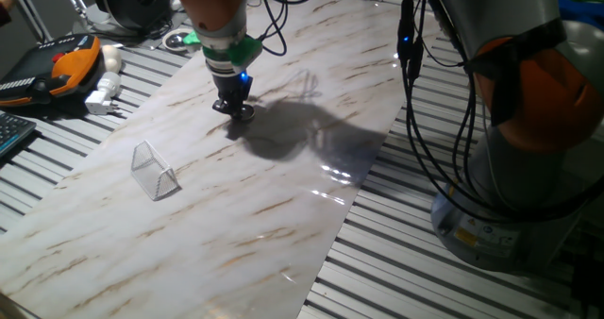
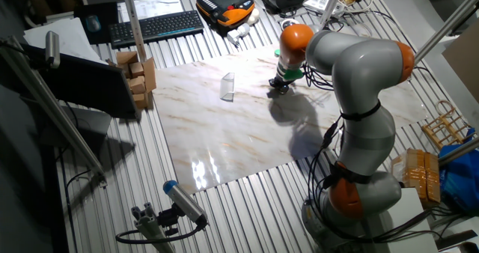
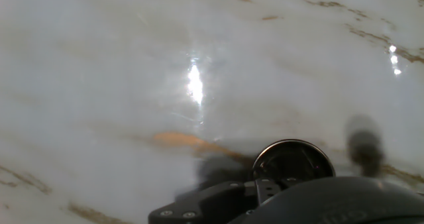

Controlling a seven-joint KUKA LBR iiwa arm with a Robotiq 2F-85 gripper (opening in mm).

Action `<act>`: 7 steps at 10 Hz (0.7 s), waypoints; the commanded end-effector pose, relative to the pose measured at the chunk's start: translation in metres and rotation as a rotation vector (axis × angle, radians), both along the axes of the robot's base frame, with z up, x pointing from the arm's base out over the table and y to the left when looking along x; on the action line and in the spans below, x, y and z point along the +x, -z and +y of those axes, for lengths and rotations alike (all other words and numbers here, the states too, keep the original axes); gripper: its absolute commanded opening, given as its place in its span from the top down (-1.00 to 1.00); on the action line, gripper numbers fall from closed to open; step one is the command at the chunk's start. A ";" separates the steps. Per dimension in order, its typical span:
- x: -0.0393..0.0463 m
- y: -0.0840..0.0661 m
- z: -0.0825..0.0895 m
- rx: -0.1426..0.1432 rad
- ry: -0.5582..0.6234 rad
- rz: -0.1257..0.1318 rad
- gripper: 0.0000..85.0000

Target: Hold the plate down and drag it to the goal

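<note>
The plate, a tiny round shiny metal disc with a dark centre, lies on the marble board right under my gripper's tip. It shows as a small dark disc at the tip in one fixed view. My gripper stands upright on it, fingers together, pressing down. In the other fixed view the gripper hides the plate. The goal, a small clear plastic wedge, stands on the board to the left and nearer the front; it also shows in the other fixed view. The goal is out of the hand view.
An orange and black handset and a white plug lie on the slatted table left of the board. A keyboard and cardboard boxes stand beyond the board's edges. The arm's base and cables are to the right.
</note>
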State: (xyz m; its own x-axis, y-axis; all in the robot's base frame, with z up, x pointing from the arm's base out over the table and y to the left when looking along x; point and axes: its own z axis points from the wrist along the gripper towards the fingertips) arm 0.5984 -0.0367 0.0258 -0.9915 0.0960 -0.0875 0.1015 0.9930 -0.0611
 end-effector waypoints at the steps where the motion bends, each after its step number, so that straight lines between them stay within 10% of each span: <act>1: 0.0001 0.000 0.000 0.003 0.005 0.000 1.00; 7: -0.0011 0.007 -0.012 0.005 0.036 0.006 1.00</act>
State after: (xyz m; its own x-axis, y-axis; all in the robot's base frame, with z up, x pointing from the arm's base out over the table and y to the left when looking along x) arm 0.5985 -0.0480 0.0200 -0.9879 0.1306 -0.0834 0.1350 0.9896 -0.0495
